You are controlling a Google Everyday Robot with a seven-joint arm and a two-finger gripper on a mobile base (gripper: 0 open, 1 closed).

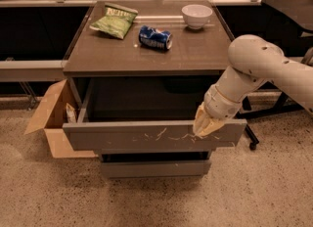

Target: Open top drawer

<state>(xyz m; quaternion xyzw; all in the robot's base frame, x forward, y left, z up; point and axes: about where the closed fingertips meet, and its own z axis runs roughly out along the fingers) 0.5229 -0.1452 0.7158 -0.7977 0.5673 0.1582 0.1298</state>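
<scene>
The top drawer is pulled out from under the brown tabletop. Its wide grey front carries pale squiggly scratches and its dark inside shows behind it. My gripper hangs from the white arm at the right end of the drawer front, its pale fingers at the front's upper edge. A narrower plain grey drawer sits shut below.
On the tabletop lie a green chip bag, a blue can on its side and a white bowl. An open cardboard box stands on the floor left of the cabinet. A wheeled chair base is at the right.
</scene>
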